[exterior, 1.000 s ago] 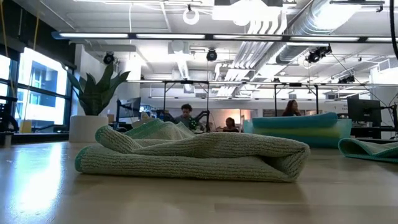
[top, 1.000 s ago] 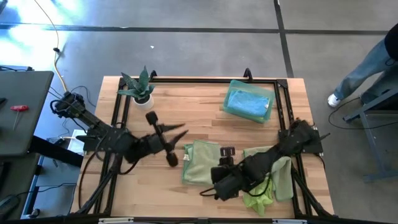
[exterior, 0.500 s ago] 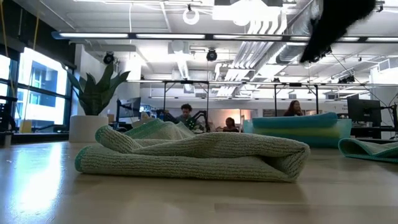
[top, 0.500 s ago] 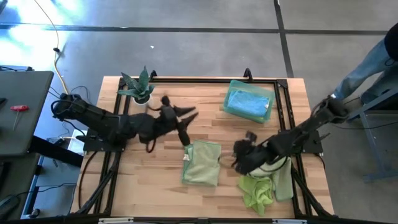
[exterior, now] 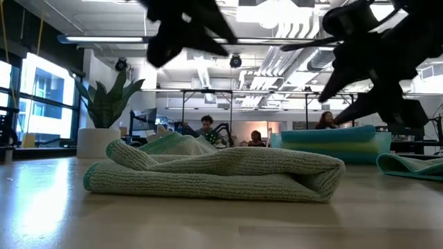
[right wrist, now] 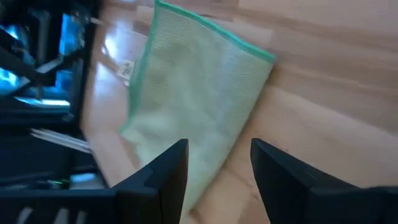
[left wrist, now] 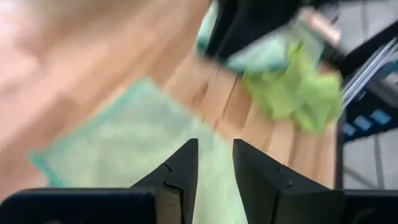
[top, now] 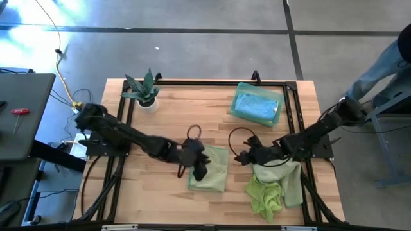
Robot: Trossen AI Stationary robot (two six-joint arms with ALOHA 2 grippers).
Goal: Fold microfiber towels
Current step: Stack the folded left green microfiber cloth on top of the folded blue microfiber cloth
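left gripper (top: pixel 200 168) over sage towel (top: pixel 215 173) edge, fingers apart.

The folded green towel (exterior: pixel 214 173) was looped, nubby cloth with a matt, rough pile. The table (top: pixel 167 186) was smooth planked wood, and the gripper fingers (right wrist: pixel 280 177) looked like matt dark plastic.

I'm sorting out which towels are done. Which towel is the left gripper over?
The pale green folded towel mid-table, under the left gripper; the blue towel and lime pile lie apart.
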